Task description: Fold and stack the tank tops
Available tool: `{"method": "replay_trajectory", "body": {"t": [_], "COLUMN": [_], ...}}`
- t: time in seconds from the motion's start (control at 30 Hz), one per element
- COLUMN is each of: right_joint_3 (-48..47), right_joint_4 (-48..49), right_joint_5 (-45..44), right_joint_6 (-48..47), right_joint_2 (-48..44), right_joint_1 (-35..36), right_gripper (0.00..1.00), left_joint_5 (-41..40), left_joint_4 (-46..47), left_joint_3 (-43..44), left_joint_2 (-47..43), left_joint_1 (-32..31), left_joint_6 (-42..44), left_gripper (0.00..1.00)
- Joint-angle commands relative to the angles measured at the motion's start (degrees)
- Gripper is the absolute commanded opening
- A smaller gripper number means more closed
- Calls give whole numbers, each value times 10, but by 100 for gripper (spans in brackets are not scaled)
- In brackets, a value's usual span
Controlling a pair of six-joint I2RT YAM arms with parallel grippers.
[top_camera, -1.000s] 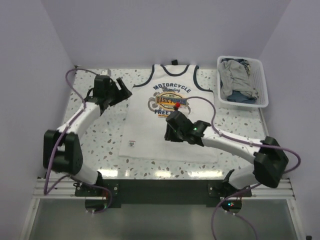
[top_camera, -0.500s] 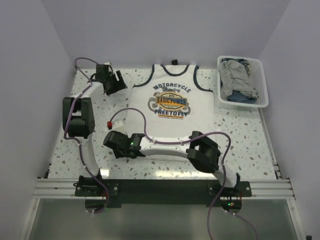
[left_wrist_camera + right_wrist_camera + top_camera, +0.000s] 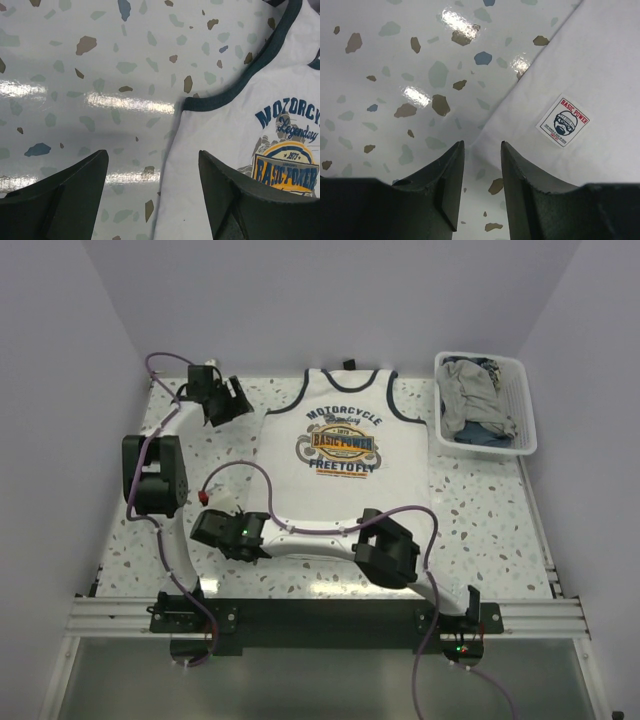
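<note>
Right tool (image 3: 481, 147) has swung from mid-shirt to the near-left hem corner (image 3: 492, 137) of the white navy-trimmed cloth tank top (image 3: 340, 500), flat at the far middle of the worktop (image 3: 480, 520); jaws narrow, seemingly not pinching. Left tool (image 3: 152, 156), wide, over its armhole (image 3: 225, 100): fold likely next.

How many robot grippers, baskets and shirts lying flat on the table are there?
Robot grippers: 2 (left gripper, right gripper)
Baskets: 1, the white basket
Shirts lying flat: 1, the white tank top
Total: 4
The crumpled clothes in the basket are not counted.
</note>
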State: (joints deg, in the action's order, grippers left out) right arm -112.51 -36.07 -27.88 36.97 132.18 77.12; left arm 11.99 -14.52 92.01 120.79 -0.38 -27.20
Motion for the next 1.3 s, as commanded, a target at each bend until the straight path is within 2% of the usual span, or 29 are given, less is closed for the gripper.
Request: {"method": "replay_trajectory", "body": {"t": [0.0,0.37,0.47,0.57,0.6,0.7,0.77,1.0,1.17,1.27], "right_joint_3": [-39,-64,-53,-32,-12,60,104,354,465,486], "right_joint_4": [-21,-47,-43,-35,-28,17,45,205,246,252], "right_joint_5": [-28,-25,-17,-7,-4,26,59,181,207,206], "right_joint_6": [-15,-7,-5,-3,-3,-9,-13,6,39,58], "right_joint_2": [16,63,65,52,46,-6,-60,-233,-321,-357], "right_joint_1": [1,7,7,7,7,7,7,7,6,6], "right_gripper": [39,34,27,11,5,0,0,0,0,0], "left_joint_5": [15,28,29,34,37,39,37,35,60,56], "left_joint_4": [5,1,1,5,8,20,26,59,92,93], "left_joint_3": [29,36,37,29,27,5,-14,-83,-113,-118], "left_joint_2": [-41,-38,-35,-34,-35,-40,-42,-37,-30,-26], "left_joint_1": [4,4,4,4,4,4,-1,-37,-49,-53], "left_joint_6": [-8,-10,-10,-14,-19,-27,-29,-44,-55,-55], "left_gripper": [78,78,78,78,78,77,77,77,78,78]}}
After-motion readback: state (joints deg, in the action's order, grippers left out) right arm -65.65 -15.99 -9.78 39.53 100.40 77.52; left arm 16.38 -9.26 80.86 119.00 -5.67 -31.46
